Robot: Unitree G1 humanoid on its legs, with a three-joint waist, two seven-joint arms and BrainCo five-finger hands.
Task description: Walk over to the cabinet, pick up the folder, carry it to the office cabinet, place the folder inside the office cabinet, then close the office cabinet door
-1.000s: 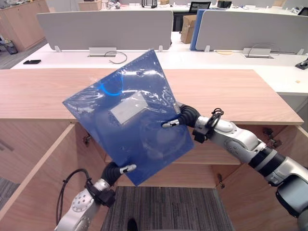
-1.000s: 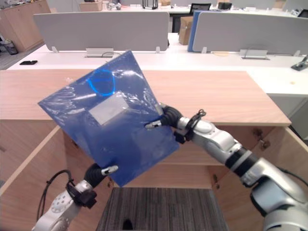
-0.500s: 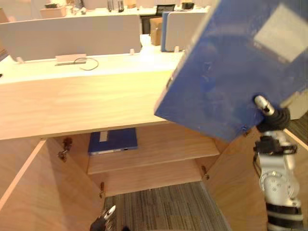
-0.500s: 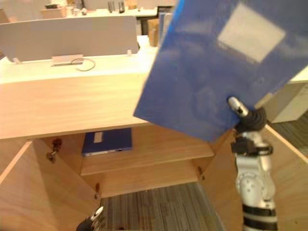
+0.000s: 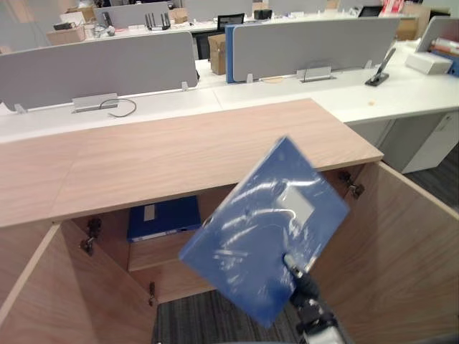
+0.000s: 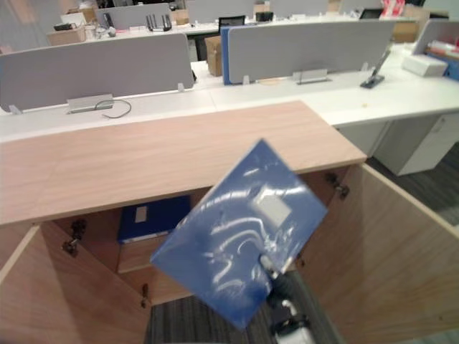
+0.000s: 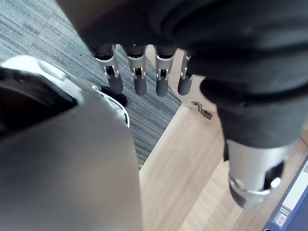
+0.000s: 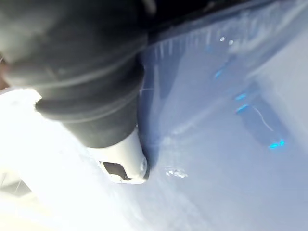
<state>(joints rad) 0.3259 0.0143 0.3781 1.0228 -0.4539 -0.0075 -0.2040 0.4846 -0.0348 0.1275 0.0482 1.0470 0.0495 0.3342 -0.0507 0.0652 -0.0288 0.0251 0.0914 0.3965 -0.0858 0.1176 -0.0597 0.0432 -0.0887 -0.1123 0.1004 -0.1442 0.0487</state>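
An open-plan office stretches beyond the wooden counter (image 5: 179,154), with the office cabinet (image 5: 401,244) open below. The folder (image 5: 262,229) hangs tilted before the opening, right of a blue binder (image 5: 163,218) inside. It looks light, stiff and glossy-slick, so an edge pinch suits it. The right hand (image 5: 297,276) clamps its lower right edge, while the left hand (image 7: 140,77) hangs relaxed, holding nothing.

- glossy blue plastic folder (image 5: 264,231) dropped from high on the right to low before the open light-wood cabinet (image 5: 179,154)
- left hand (image 7: 139,79) came off it, fingers now loose over grey carpet (image 7: 43,38)
- right hand (image 5: 303,283) alone pinches its lower edge
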